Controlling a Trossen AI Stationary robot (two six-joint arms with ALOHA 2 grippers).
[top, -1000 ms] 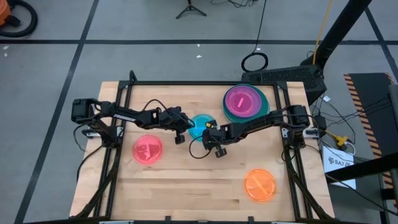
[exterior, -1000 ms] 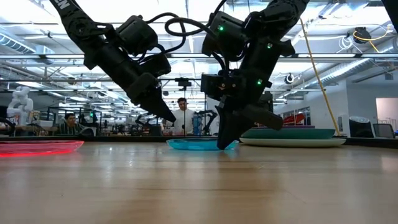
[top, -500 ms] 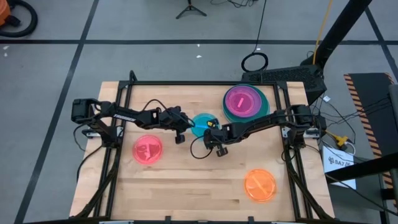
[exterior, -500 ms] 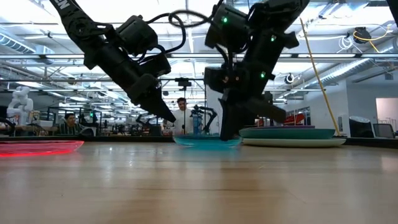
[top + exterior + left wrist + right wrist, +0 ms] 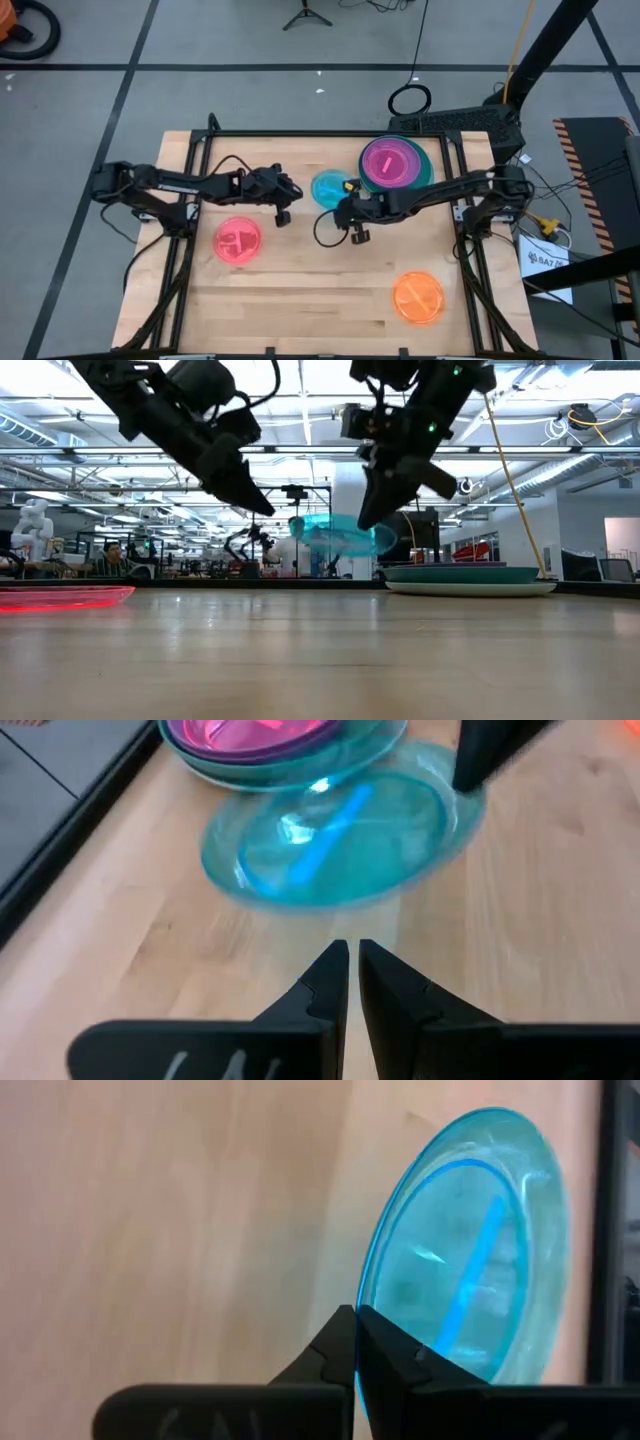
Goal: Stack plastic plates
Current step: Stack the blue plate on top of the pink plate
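The small cyan plate (image 5: pixel 327 188) hangs in the air above the table, plain in the low view (image 5: pixel 335 533). My right gripper (image 5: pixel 346 203) is shut on its rim, as the right wrist view (image 5: pixel 355 1320) shows. My left gripper (image 5: pixel 285 196) hovers just left of the plate with its fingers shut (image 5: pixel 349 958) and touches nothing. A stack (image 5: pixel 395 165) of pink on purple on dark green plates rests at the far right. A pink-red plate (image 5: pixel 237 240) and an orange plate (image 5: pixel 417 297) lie flat on the table. My right gripper pinches the cyan plate's rim (image 5: pixel 364 1292) between its two fingers (image 5: pixel 330 1348), on the plate's near right side. The fingers slant down from above and from the right (image 5: pixel 378 508). The plate is lifted clear of the table and sits slightly tilted.
The wooden table (image 5: pixel 300 310) has a black frame around its edges. The plate stack (image 5: pixel 470 578) stands close to the right of the lifted plate. Bare wood lies between the pink-red and orange plates. People show in the room beyond the table.
My right gripper has lifted the cyan plate clear of the table and carried it a little toward the far edge and the stack. My left gripper has risen and drawn back slightly toward the table's left.
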